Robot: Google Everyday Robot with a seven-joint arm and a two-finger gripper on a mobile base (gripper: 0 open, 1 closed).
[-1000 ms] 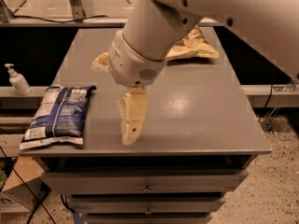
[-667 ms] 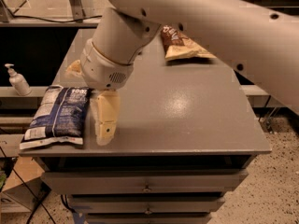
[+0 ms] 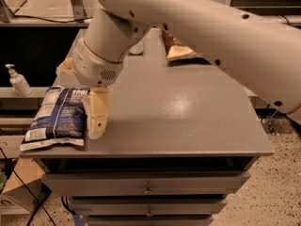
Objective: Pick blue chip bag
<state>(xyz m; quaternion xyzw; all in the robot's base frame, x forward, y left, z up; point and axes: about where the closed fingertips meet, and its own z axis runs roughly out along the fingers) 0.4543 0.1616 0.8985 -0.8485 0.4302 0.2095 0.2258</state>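
Over the grey tabletop [image 3: 188,117], the claw [image 3: 98,114] hangs beside the blue chip bag [image 3: 56,119], its spread unclear.

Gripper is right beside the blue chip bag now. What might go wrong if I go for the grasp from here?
1. The blue chip bag lies at the near corner of the table, close to two edges; a nudge from the gripper, low at its inner side, might slide it off.
2. The gripper sits by the bag's edge, not over its middle, so a grasp here may catch only the margin and slip.
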